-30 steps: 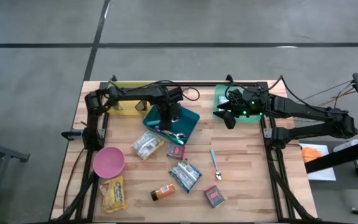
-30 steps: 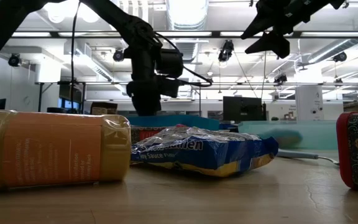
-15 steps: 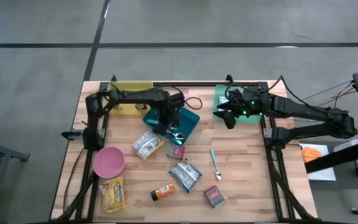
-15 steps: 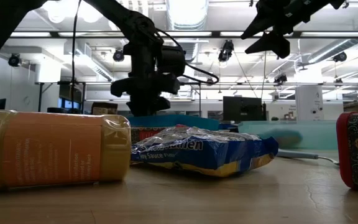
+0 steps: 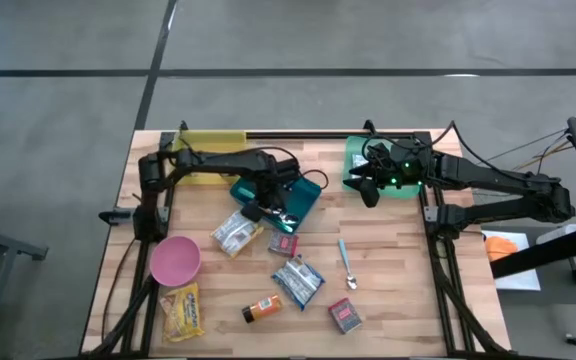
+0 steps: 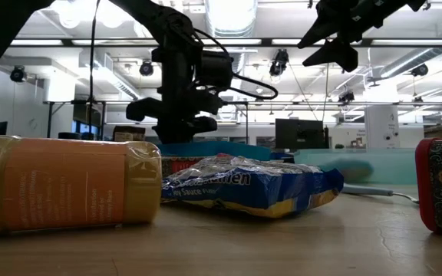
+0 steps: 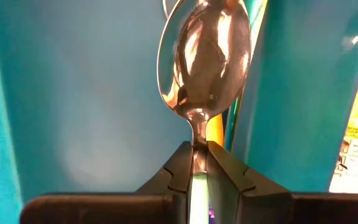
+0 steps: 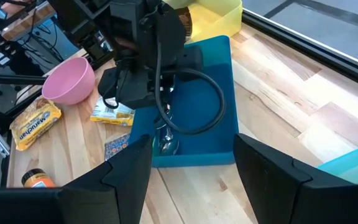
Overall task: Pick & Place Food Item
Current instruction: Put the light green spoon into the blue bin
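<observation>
Reading "Maruchan" on the yellow ramen packet [image 8: 31, 126] is possible; other labels are only partly legible. Over the teal tray [image 5: 303, 199], the left gripper [image 7: 194, 163] pinches a metal spoon [image 7: 204, 59] by its handle, bowl pointing straight away from the fingers. Beyond the tray, the right gripper [image 5: 370, 193] hangs half open, empty.

A light wooden butcher-block desk [image 5: 398, 260] stands on a grey concrete floor [image 5: 58, 130], which is crossed by dark seam lines, one running level behind the desk and another slanting away. Black frame rails run along the desk's sides and back edge. From desk height, the room beyond opens into a large workshop hall: a white ceiling with exposed beams and long fluorescent strip lights [image 6: 232, 15], round fixtures hanging among cables, and a white column [image 6: 380, 123] at the right. Dark monitors [image 6: 298, 134] and equipment stands sit along the far side.
</observation>
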Robot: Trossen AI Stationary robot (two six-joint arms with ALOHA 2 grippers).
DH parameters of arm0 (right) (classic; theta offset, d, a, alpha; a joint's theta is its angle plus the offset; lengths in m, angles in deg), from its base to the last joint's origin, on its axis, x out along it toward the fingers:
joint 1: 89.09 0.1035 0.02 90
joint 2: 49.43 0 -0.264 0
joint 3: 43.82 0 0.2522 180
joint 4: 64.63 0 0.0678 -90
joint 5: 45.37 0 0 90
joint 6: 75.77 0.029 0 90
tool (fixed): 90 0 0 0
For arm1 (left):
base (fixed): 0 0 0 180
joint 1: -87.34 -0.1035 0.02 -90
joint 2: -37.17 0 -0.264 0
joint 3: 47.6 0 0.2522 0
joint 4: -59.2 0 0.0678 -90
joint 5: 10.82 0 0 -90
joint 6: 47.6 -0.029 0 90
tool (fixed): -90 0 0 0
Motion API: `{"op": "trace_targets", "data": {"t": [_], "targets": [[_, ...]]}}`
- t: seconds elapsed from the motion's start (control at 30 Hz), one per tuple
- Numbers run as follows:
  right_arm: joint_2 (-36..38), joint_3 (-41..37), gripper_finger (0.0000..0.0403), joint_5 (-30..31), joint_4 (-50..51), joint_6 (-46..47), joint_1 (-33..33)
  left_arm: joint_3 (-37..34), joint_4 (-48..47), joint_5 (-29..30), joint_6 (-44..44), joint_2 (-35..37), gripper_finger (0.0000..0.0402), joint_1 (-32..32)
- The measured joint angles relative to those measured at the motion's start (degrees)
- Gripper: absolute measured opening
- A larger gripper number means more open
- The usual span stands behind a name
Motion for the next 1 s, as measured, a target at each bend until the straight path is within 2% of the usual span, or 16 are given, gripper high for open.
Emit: {"op": "trace_targets", "data": {"t": [1.0], "targets": [[0.07,0.0,0.0221,-0.11,-0.01,0.2,-0.02,0.0,-0.05,0.9,-0.13,0.07,0.0043,1.5]]}}
